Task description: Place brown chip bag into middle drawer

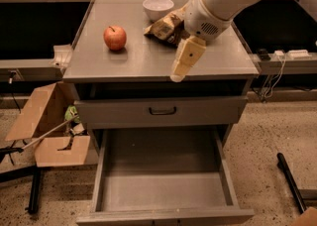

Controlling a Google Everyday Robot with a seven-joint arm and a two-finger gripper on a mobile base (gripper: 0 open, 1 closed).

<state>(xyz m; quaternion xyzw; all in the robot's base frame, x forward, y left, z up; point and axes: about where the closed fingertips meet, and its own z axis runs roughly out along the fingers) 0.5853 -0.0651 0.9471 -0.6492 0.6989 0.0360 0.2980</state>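
Observation:
The brown chip bag (pixel 164 27) lies crumpled at the back of the grey cabinet top (pixel 133 61), next to the white bowl (pixel 158 7); the arm hides its right part. My gripper (pixel 183 64), with tan fingers pointing down, hangs over the cabinet top just in front of the bag, apart from it and holding nothing. The middle drawer (pixel 163 190) is pulled out wide below, its flat grey floor bare.
A red apple (pixel 115 37) sits on the left of the cabinet top. A shut grey drawer with a black handle (pixel 162 111) is above the open one. A cardboard box (pixel 47 131) stands on the floor at left. A black bar (pixel 292 183) lies at right.

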